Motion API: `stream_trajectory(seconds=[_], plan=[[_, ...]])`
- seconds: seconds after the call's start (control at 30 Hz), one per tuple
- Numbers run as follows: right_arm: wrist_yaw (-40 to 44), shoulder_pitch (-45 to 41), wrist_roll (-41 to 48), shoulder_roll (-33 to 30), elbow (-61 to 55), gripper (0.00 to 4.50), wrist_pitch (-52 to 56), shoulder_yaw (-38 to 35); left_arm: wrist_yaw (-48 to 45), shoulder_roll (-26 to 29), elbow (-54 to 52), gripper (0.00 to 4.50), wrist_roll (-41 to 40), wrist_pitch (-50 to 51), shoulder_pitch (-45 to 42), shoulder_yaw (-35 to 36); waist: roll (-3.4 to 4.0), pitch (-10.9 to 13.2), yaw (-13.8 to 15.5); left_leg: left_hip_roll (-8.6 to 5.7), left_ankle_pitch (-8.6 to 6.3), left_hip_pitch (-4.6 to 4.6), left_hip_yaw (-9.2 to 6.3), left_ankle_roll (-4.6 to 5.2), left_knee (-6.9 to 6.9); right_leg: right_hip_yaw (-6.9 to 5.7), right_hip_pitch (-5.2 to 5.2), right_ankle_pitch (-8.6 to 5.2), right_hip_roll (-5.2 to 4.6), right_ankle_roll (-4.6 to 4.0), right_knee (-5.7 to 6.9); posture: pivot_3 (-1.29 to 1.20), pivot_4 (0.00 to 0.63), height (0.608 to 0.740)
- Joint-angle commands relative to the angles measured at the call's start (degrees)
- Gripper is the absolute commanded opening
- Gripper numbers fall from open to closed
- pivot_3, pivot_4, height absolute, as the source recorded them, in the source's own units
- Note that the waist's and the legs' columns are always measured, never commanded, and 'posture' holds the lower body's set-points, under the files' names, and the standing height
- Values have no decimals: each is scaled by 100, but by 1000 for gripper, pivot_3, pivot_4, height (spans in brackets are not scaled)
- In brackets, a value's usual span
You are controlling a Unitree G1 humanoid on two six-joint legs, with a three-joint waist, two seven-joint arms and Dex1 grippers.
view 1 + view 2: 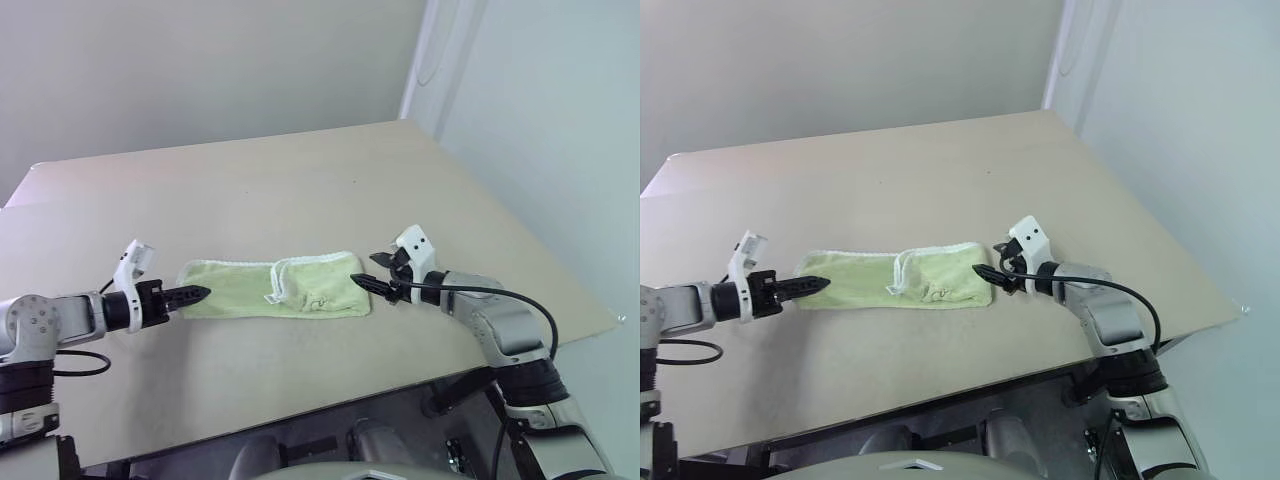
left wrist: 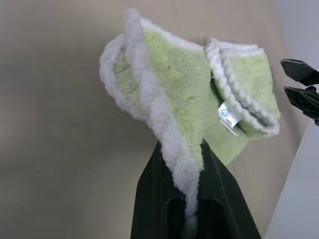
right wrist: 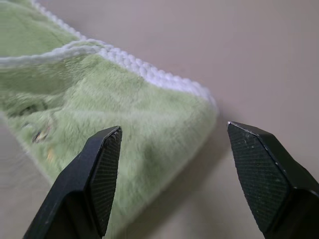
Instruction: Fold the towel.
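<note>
Jaws of the left gripper (image 1: 200, 294) are clenched on one end of the light green terry towel with white stitched edging (image 1: 272, 288); the right gripper (image 1: 365, 281) stands released beside the opposite end. Already bunched into a narrow strip (one flap overlapping) on the beige counter (image 1: 300, 180), it probably still needs a final end-to-end fold.

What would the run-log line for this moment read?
towel: folded strip on table | left tool: shut on towel's left end | right tool: open at right end, no grip
</note>
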Motion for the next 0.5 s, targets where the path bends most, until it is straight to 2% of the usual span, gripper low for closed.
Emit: stream_trajectory(seconds=[0.03,0.17,0.5], plan=[[85,-22,162,-105,-324,3534,10,-140,-273,195,1,17,-12,-157,-324,-141,1,1,12,0,0,0,0,0,0,0,0,0,0,0,0,0,0,740],[189,70,260,-221,-503,3534,53,-156,-559,112,-238,17,-138,-154,-684,-532,-4,3,28,-1,2,-1,2,-3,2,0,2,0,-2,0,-2,0,0,740],[243,473,470,-448,-1016,3534,121,-183,-975,-411,244,17,13,-76,-1968,-1848,-6,4,14,-1,2,-2,2,-3,-4,1,-1,-1,2,4,-1,0,0,740]])
